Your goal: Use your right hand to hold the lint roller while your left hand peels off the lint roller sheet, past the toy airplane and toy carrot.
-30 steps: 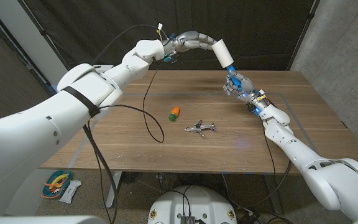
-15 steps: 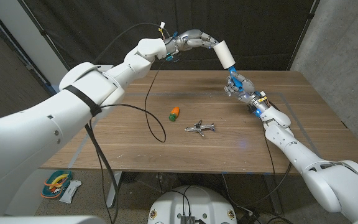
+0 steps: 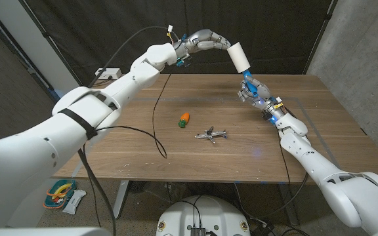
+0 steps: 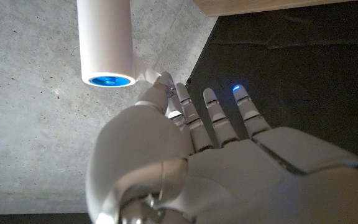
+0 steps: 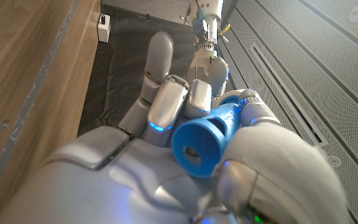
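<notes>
Wooden table (image 3: pixel 136 141) spreads below two white robot arms. Above its far edge, the right hand (image 3: pixel 251 90) is wrapped around the blue handle (image 5: pixel 199 146) of a lint roller (image 3: pixel 240 57), tilting the white roll up and clear, probably so the sheet can be pulled freely. The left hand (image 3: pixel 205 40) reaches in beside the roll, fingertips (image 4: pixel 165 79) at its edge; whether it has pinched the sheet cannot be told. Nearer the robot lie a toy airplane (image 3: pixel 211 135) and a toy carrot (image 3: pixel 184 118), well apart from both hands.
</notes>
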`<control>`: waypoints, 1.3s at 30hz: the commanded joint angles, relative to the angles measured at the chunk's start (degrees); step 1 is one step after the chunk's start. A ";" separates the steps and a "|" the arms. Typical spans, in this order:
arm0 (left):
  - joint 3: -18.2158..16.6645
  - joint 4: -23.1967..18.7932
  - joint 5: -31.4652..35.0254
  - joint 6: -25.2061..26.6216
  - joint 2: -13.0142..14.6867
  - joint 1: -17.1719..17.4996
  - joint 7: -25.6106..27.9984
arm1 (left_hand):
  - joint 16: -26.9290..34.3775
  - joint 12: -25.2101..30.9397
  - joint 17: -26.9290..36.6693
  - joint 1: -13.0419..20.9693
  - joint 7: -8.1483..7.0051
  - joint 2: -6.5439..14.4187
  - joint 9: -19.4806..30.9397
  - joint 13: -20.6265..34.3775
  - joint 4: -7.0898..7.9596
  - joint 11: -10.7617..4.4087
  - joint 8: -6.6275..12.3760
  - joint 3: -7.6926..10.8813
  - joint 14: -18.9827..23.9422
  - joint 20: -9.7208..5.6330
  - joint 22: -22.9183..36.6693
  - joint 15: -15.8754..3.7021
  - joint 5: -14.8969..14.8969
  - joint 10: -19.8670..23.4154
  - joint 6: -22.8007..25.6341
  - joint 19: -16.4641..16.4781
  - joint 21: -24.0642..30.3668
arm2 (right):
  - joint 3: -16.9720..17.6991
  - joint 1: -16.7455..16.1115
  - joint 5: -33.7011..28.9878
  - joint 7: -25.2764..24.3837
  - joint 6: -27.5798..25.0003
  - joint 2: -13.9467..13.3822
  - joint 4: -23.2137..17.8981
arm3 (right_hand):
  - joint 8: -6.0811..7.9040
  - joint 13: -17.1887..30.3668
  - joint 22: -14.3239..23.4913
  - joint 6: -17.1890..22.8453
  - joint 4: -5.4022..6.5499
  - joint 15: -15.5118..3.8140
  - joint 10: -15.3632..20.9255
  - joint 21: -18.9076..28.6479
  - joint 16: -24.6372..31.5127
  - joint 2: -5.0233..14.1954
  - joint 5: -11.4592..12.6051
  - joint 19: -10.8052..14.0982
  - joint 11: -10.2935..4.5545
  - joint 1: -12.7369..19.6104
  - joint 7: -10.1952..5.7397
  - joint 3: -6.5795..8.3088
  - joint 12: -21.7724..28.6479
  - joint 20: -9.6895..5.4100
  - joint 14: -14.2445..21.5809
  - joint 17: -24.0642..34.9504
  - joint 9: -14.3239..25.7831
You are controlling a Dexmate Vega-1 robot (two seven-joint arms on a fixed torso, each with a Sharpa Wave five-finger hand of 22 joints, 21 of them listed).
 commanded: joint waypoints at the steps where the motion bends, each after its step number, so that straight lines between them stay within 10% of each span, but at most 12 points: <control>1: -0.25 -16.49 4.40 7.71 6.18 5.35 6.07 | 0.75 0.69 0.39 1.92 4.59 0.36 1.59 0.57 -0.25 -0.26 1.48 0.74 0.82 -0.37 0.46 -6.53 0.18 1.36 3.36 0.21 0.88 | 0.70 -0.90 1.16 0.50 0.10 0.17 -1.12 | 0.42 0.12 0.03 5.99 12.16 -0.59 1.77 0.22 0.39 3.08 -0.21 -0.21 -0.12 -2.80 3.07 12.96 9.38 -1.80 0.24 0.04 0.14; 39: -3.43 -32.40 4.61 15.71 13.85 13.53 7.93 | -2.57 3.01 -1.60 4.83 9.67 -4.11 9.19 2.70 -0.90 -1.40 7.12 3.17 2.00 -4.13 1.27 -8.25 9.01 3.60 10.14 -1.23 4.62 | 2.81 -0.60 3.45 2.83 3.24 3.32 1.56 | 1.26 0.11 0.04 5.70 11.92 -0.60 1.85 0.48 0.39 3.14 -0.26 -0.29 -0.01 -3.17 3.23 13.24 9.38 -1.69 0.28 0.03 -0.38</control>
